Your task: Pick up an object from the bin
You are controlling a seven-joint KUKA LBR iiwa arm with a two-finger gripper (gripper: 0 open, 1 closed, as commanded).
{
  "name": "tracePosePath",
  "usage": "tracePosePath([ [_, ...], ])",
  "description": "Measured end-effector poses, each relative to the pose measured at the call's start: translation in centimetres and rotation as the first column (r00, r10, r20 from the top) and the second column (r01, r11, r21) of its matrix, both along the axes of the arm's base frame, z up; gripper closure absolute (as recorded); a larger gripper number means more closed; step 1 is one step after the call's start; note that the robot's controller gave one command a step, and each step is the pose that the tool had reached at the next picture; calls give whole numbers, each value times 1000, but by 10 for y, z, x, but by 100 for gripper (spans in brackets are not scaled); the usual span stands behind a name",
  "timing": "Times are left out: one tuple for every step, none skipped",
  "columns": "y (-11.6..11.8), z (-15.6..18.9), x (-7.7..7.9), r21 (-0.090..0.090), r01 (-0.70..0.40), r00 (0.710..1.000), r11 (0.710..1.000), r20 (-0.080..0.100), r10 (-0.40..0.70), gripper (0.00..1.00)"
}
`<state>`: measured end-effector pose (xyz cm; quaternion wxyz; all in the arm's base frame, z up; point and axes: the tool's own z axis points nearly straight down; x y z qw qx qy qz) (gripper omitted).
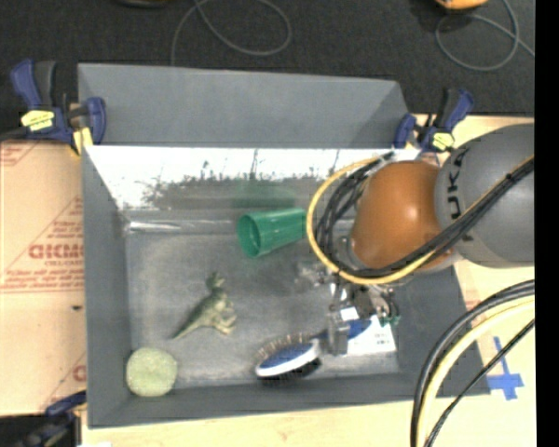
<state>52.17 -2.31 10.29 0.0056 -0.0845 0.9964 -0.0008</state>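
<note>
Grey metal bin (107,296) holds tapered green cup (272,232); dinosaur figurine (208,311); fuzzy disc (151,371).

Camera view: one camera, set above the bin (242,110), facing down and tilted towards the top of the frame, so the far wall shows broad there. Middle range: the whole bin sits centred, with its surroundings at the margins. The arm (489,203) enters at the right of the frame.
</note>
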Motion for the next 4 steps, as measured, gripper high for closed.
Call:
tracePosePath([
  [5, -18, -22, -2, -135, 991, 991, -6, 135, 0],
  [40, -1, -50, 0, -278, 961, 961, -4, 278, 0],
  [35, -22, -44, -2, -205, 979, 979, 7, 205, 0],
  [47, -31, -44, -5, -441, 898, 898, 4, 441, 100],
])
